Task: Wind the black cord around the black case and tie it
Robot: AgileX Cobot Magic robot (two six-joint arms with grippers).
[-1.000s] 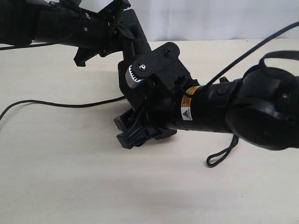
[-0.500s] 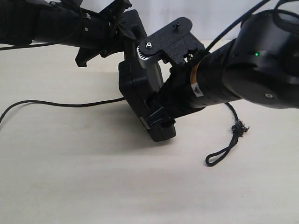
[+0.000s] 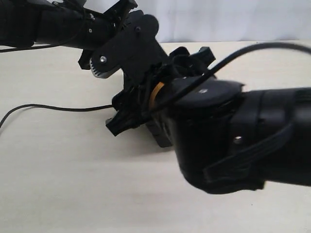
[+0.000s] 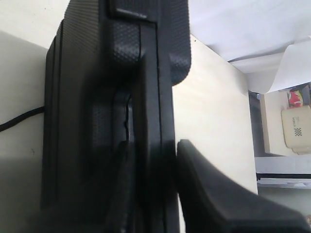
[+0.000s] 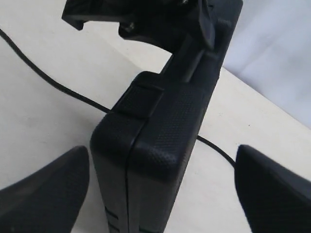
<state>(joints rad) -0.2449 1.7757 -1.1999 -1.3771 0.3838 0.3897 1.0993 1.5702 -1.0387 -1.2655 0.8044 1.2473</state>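
Observation:
The black case (image 3: 159, 136) stands on edge on the pale table, tilted, with its upper end in my left gripper (image 3: 121, 19). In the left wrist view the left gripper (image 4: 155, 170) is shut on the case (image 4: 97, 73), one finger on each face. My right gripper (image 5: 163, 160) is open and straddles the case's corner (image 5: 160, 131) without touching it. In the exterior view the right gripper (image 3: 133, 109) is high beside the case. The black cord (image 3: 48, 108) runs along the table from the left to the case, and the cord (image 5: 216, 148) also shows behind the case. The cord's looped end is hidden.
My bulky right arm (image 3: 243, 136) fills the front right of the exterior view and hides the table behind it. A white backdrop (image 3: 233, 19) stands at the back. Past the table edge, the left wrist view shows a cream box (image 4: 296, 128).
The right arm has swung round toward the camera and turned its wrist. Its open fingers now straddle the case. It now covers the cord's looped end. The left gripper has kept its hold.

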